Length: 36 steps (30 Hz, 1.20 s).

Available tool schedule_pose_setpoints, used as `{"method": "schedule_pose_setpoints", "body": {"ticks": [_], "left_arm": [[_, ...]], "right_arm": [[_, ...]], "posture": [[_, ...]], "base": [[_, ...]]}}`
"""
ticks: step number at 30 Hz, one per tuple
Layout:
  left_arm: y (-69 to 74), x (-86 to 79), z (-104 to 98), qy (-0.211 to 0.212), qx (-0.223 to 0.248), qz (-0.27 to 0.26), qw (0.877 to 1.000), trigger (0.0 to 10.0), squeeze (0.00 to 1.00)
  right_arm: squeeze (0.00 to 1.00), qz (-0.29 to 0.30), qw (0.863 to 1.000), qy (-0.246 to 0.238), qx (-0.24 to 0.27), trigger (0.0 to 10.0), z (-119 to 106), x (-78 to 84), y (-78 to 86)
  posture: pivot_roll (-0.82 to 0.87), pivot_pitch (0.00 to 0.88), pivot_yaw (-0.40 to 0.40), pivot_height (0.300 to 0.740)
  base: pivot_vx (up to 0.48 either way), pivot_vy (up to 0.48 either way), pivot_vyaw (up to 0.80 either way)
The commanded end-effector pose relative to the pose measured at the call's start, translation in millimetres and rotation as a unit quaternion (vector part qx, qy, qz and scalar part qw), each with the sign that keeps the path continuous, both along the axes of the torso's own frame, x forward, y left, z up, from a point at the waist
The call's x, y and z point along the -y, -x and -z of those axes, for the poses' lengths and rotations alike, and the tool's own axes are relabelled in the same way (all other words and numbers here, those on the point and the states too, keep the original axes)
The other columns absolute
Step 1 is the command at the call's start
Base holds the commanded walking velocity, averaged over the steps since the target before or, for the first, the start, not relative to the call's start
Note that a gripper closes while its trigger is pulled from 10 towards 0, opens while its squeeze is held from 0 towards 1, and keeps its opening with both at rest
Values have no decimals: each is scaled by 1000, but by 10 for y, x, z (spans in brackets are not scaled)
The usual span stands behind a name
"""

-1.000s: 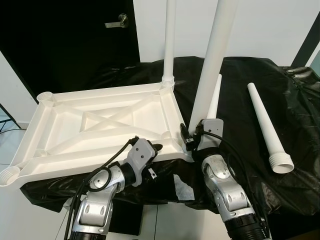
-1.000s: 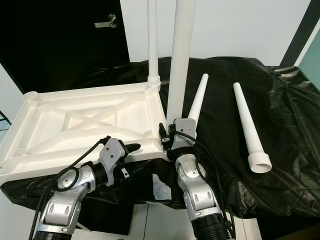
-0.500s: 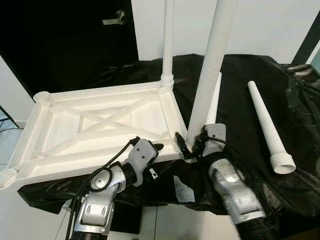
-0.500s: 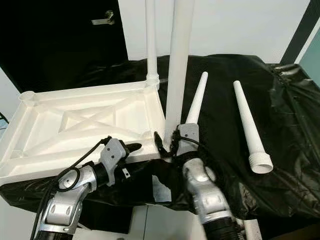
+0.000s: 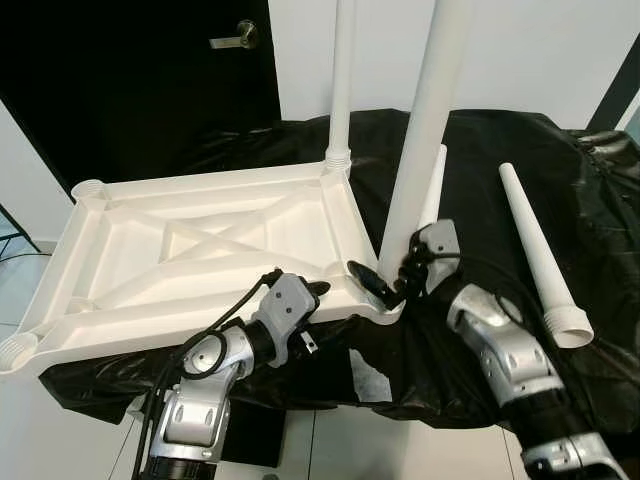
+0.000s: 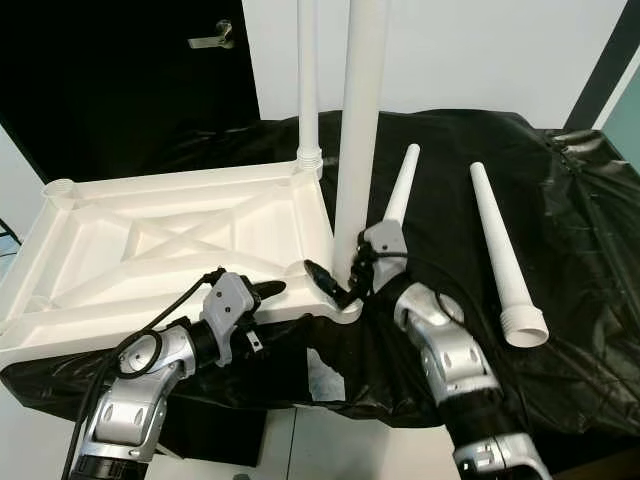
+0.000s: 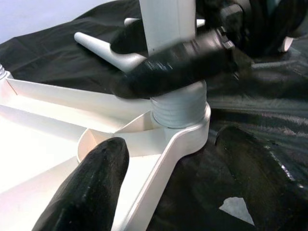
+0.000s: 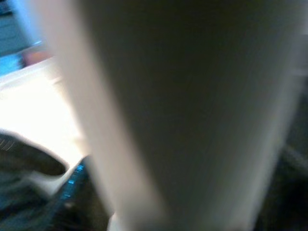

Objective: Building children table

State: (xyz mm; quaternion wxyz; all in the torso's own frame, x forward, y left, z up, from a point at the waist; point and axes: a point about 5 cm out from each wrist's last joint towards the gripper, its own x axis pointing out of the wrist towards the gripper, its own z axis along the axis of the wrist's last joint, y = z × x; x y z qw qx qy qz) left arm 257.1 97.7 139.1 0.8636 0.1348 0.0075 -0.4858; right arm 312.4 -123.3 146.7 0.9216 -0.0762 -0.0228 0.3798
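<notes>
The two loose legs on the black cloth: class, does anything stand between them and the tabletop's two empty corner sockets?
Yes, the two standing legs and the right arm. Both loose legs lie on the cloth, right of the upturned tabletop. The empty sockets are on its far left side; the right gripper is at a standing leg.

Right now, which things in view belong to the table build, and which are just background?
Job:
upturned tabletop
near-corner leg in right gripper
far-corner leg
two loose legs
left gripper at the tabletop's edge

Background:
black sheet
door
</notes>
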Motion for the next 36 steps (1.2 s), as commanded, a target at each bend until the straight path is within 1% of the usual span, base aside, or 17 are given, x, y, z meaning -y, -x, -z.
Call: {"method": "schedule_pose_setpoints", "body": {"ticks": [1, 10, 15, 16, 18, 19, 22, 24, 25, 28, 29, 32, 33, 35, 36], "left_arm": [[-91, -55, -16, 4, 25, -91, 996, 10000, 0], [-81, -62, -19, 5, 25, -94, 995, 10000, 0], [-77, -61, -18, 6, 24, -93, 995, 10000, 0], [-82, -65, -20, 7, 25, -95, 995, 10000, 0], [-82, -65, -20, 7, 25, -95, 995, 10000, 0], [-86, -67, -21, 8, 25, -97, 995, 10000, 0], [-86, -70, -18, 8, 25, -97, 995, 10000, 0], [-81, -71, -13, 7, 24, -96, 995, 10000, 0], [-77, -69, -12, 7, 24, -96, 995, 10000, 0], [-69, -63, -10, 8, 22, -95, 995, 10000, 0], [-69, -63, -10, 8, 22, -95, 995, 10000, 0], [-64, -63, -8, 8, 21, -95, 995, 10000, 0], [-64, -63, -8, 8, 21, -95, 995, 10000, 0], [-64, -62, -6, 8, 21, -95, 995, 10000, 0], [-61, -60, -7, 8, 20, -94, 995, 10000, 0]], "right_arm": [[0, -19, 1000, 16, -15, 0, 76, -7, 5], [0, -22, 999, 10, -32, 0, 115, 44, 12], [0, -9, 999, 1, -36, 0, 136, 58, 4], [0, -1, 999, -8, -39, 5882, 135, 59, 2], [0, -1, 999, -8, -39, 5882, 135, 59, 2], [0, 6, 999, -15, -43, 10000, 136, 59, -3], [0, 20, 999, -23, -41, 10000, 131, 46, -9], [0, 48, 998, -28, -39, 10000, 131, -1, -8], [0, 62, 997, -21, -32, 10000, 142, -28, 2], [0, 127, 990, -37, -40, 10000, 191, -89, 23], [0, 127, 990, -37, -40, 10000, 191, -89, 23], [0, 186, 979, -62, -48, 10000, 221, -111, 41], [0, 186, 979, -62, -48, 10000, 221, -111, 41], [0, 222, 972, -60, -53, 10000, 253, -132, 63], [0, 239, 968, -55, -46, 10000, 257, -141, 72]], "posture": [[13, 0, 3, 740], [13, 0, 2, 740], [11, 0, 2, 740], [10, 0, 2, 740], [10, 0, 2, 740], [10, 0, 1, 740], [6, 0, 2, 740], [6, 0, 1, 740], [7, 0, 2, 740], [9, 0, 1, 740], [9, 0, 1, 740], [11, 0, 1, 740], [11, 0, 1, 740], [12, 0, 1, 740], [12, 0, 1, 740]], "base": [[0, 0, 0], [0, 0, 0], [0, 0, 0], [0, 0, 0], [0, 0, 0], [0, 0, 0], [0, 0, 0], [0, 0, 0], [0, 0, 0], [0, 0, 0], [0, 0, 0], [0, 0, 0], [0, 0, 0], [0, 0, 0], [0, 0, 0]]}}
